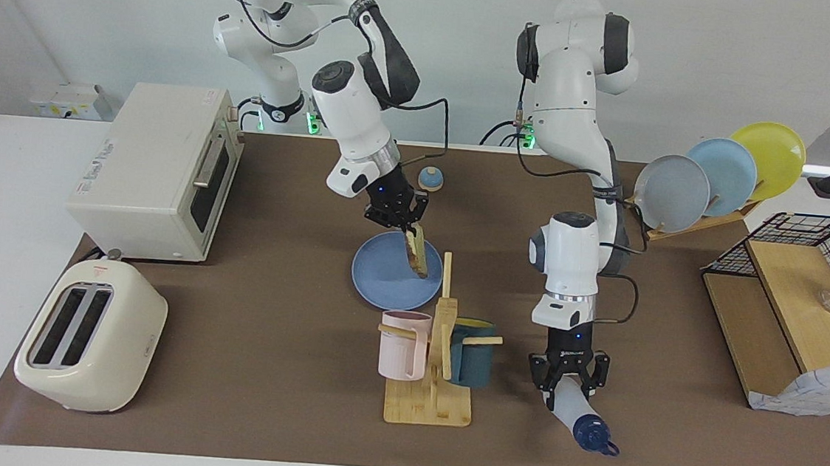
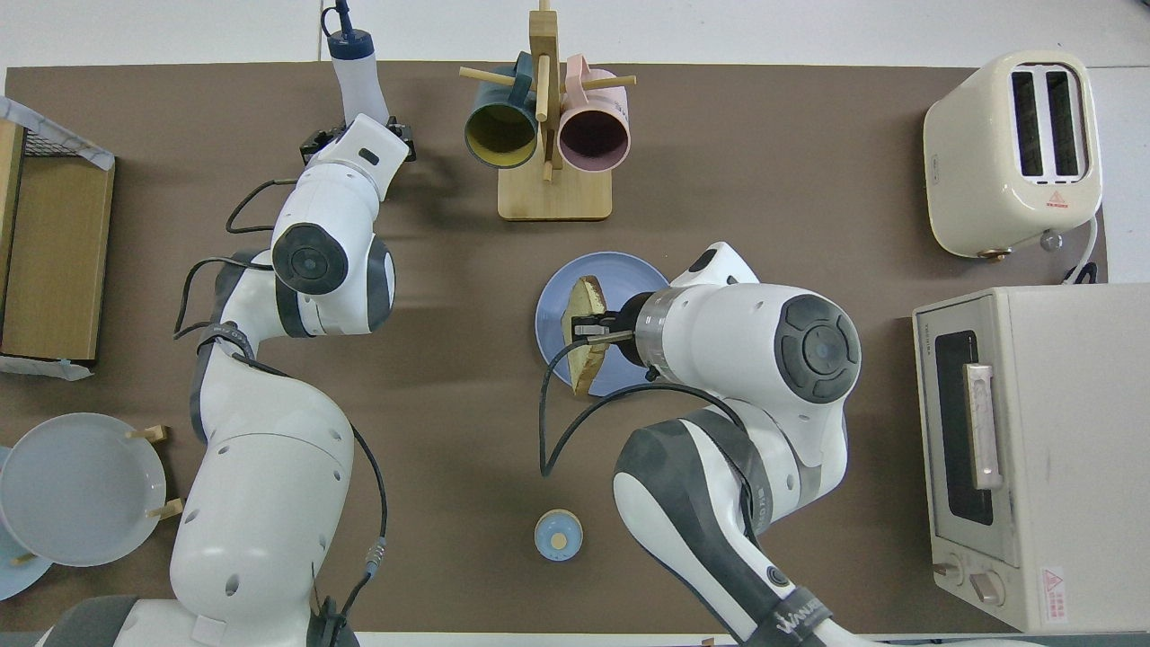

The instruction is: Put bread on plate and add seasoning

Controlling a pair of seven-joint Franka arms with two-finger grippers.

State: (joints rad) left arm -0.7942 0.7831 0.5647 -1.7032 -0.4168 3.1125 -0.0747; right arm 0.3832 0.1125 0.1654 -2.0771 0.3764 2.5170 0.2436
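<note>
The bread (image 1: 417,255) (image 2: 584,334) stands on edge and tilted, with its lower edge at the blue plate (image 1: 380,275) (image 2: 550,310). My right gripper (image 1: 406,226) (image 2: 591,329) is shut on its upper part. The seasoning (image 1: 573,408) (image 2: 358,83) is a white bottle tipped steeply, its navy cap (image 1: 595,434) low and pointing away from the robots. My left gripper (image 1: 568,382) (image 2: 359,135) is closing around the bottle's base end, beside the mug rack toward the left arm's end of the table.
A wooden mug rack (image 1: 431,405) with a pink and a teal mug stands just farther from the robots than the plate. There are a toaster (image 1: 88,333), a toaster oven (image 1: 153,168), a small blue bell (image 1: 430,179), a plate rack (image 1: 716,175) and a wire shelf (image 1: 795,292).
</note>
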